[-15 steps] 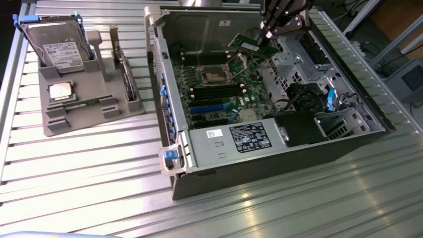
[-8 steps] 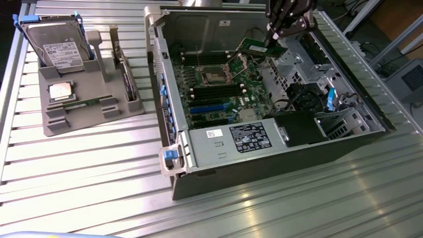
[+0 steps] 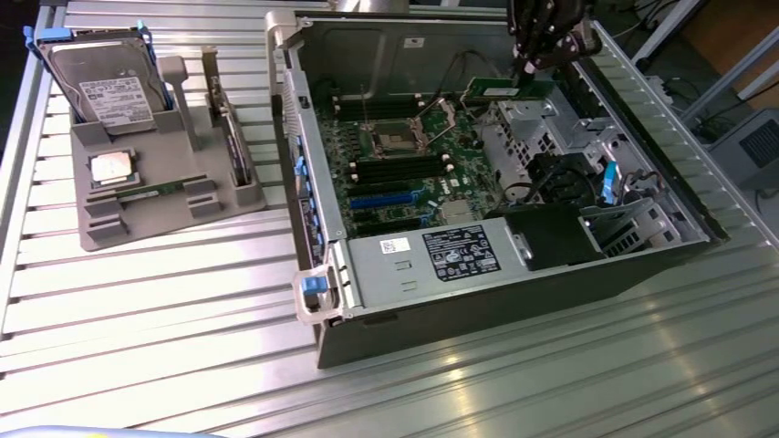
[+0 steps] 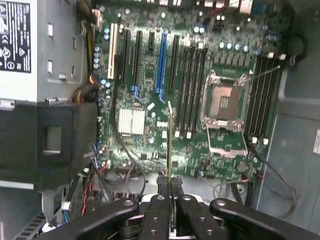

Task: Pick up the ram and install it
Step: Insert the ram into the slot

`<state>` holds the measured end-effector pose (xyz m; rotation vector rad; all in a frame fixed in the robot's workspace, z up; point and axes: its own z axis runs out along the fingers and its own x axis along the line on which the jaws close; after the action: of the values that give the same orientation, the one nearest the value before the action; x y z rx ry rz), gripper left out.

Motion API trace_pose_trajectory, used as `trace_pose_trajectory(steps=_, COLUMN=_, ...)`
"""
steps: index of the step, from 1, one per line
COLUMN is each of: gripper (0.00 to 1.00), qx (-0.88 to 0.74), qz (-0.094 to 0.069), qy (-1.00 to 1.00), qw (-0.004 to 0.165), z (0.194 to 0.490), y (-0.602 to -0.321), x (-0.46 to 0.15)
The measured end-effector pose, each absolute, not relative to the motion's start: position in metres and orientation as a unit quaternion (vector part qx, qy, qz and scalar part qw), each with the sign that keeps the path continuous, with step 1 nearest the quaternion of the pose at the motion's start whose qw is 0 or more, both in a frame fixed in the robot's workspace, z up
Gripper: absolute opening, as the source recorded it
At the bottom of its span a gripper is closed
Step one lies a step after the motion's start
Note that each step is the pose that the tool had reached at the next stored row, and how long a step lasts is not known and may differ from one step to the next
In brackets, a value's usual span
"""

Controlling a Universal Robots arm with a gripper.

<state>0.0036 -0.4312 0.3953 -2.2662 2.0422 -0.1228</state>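
Black end effector [image 4: 170, 186], nearly closed, pinches the ram [image 4: 170, 140] edge-on above the motherboard [image 4: 145, 75]. Judged mid-carry, not yet seated; seating calls for alignment over a memory slot [image 4: 194, 90].

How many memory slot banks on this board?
2. One bank lies between the CPU socket and the blue slot; the second bank flanks the socket's opposite side. None seems hidden.
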Motion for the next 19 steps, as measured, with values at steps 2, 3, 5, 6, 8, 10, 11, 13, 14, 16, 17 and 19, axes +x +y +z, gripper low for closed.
trace_pose_trajectory(steps=2, gripper=0.12, qx=-0.74, qz=-0.057, qy=0.667, qw=0.059, z=0.395, y=-0.431, x=0.004)
trace_pose_trajectory(steps=3, gripper=0.12, qx=-0.74, qz=-0.066, qy=0.666, qw=0.068, z=0.395, y=-0.431, x=0.004)
trace_pose_trajectory(steps=5, gripper=0.12, qx=-0.738, qz=-0.082, qy=0.665, qw=0.082, z=0.394, y=-0.431, x=0.004)
trace_pose_trajectory(steps=6, gripper=0.12, qx=-0.738, qz=-0.086, qy=0.664, qw=0.086, z=0.394, y=-0.431, x=0.004)
trace_pose_trajectory(steps=8, gripper=0.12, qx=-0.737, qz=-0.087, qy=0.664, qw=0.087, z=0.394, y=-0.431, x=0.004)
trace_pose_trajectory(steps=10, gripper=0.12, qx=-0.737, qz=-0.087, qy=0.664, qw=0.087, z=0.394, y=-0.431, x=0.004)
trace_pose_trajectory(steps=11, gripper=0.12, qx=-0.737, qz=-0.087, qy=0.664, qw=0.087, z=0.394, y=-0.431, x=0.003)
trace_pose_trajectory(steps=13, gripper=0.12, qx=-0.737, qz=-0.087, qy=0.664, qw=0.087, z=0.393, y=-0.431, x=-0.001)
trace_pose_trajectory(steps=14, gripper=0.12, qx=-0.737, qz=-0.087, qy=0.664, qw=0.087, z=0.393, y=-0.431, x=-0.003)
trace_pose_trajectory(steps=16, gripper=0.12, qx=-0.734, qz=-0.088, qy=0.668, qw=0.087, z=0.389, y=-0.431, x=-0.009)
trace_pose_trajectory(steps=17, gripper=0.12, qx=-0.733, qz=-0.087, qy=0.669, qw=0.088, z=0.388, y=-0.431, x=-0.01)
trace_pose_trajectory(steps=19, gripper=0.12, qx=-0.73, qz=-0.082, qy=0.672, qw=0.093, z=0.387, y=-0.431, x=-0.013)
